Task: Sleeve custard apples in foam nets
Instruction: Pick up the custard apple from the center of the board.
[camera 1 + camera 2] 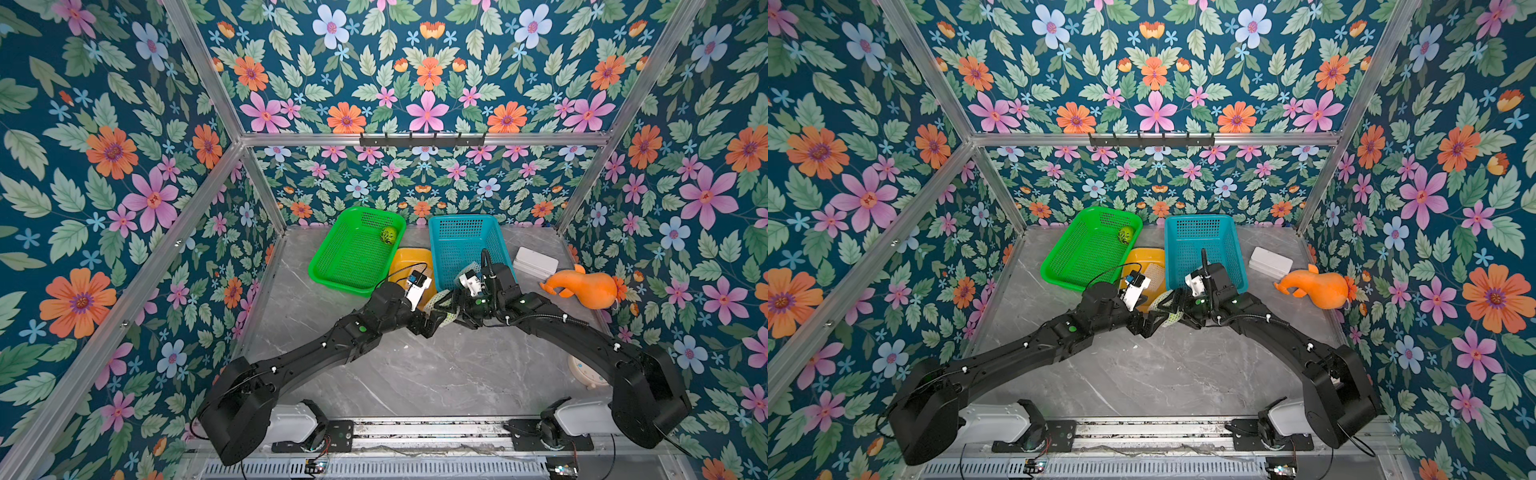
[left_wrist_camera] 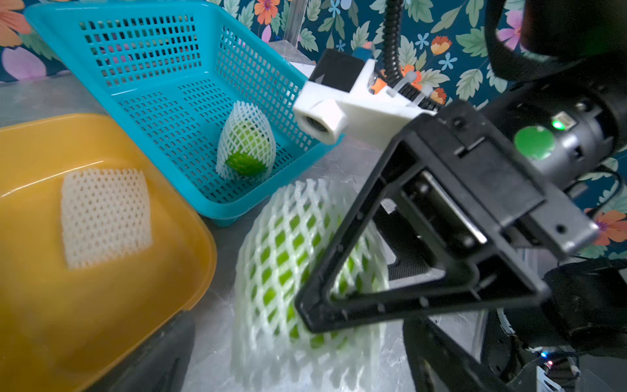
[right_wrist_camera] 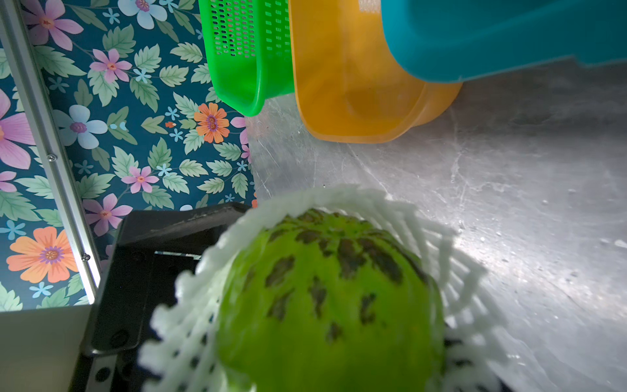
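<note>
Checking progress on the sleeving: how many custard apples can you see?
3: a bare apple in the green basket, a netted apple in the blue basket, and a held apple, also netted, in the right gripper. Others may be hidden.

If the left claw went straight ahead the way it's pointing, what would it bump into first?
Most likely the foam net around the custard apple held by the right gripper; the left gripper sits open right beside it.
</note>
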Controlling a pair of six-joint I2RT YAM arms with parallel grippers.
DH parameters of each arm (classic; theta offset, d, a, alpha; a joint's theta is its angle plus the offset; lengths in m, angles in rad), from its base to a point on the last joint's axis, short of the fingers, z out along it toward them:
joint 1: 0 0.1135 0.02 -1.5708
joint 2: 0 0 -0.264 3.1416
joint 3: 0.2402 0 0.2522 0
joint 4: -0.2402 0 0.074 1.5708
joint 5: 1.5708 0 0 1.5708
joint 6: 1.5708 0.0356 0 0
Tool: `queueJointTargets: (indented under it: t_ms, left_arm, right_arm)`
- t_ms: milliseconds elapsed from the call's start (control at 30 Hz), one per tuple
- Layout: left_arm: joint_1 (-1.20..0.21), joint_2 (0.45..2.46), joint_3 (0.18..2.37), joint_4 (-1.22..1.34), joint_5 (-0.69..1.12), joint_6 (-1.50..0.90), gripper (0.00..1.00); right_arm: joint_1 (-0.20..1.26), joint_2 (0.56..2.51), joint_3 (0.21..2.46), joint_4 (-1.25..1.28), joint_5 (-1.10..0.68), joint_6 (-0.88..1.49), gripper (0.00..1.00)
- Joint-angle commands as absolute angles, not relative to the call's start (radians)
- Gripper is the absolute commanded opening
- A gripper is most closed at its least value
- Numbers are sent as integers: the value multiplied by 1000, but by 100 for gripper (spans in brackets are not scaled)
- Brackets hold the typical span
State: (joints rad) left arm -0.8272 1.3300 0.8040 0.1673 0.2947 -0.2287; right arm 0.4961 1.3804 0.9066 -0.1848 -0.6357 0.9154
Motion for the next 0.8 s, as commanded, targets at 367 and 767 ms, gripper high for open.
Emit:
queueJointTargets:
  t_ms: [367, 767]
  left_arm:
    - [-836, 1432, 856, 209, 381, -219, 100]
    - [-836, 1445, 849, 232, 351, -228, 82]
  right_arm:
    - [497, 1369, 896, -129, -666, 932, 68]
    - [497, 1361, 880, -114, -672, 942, 68]
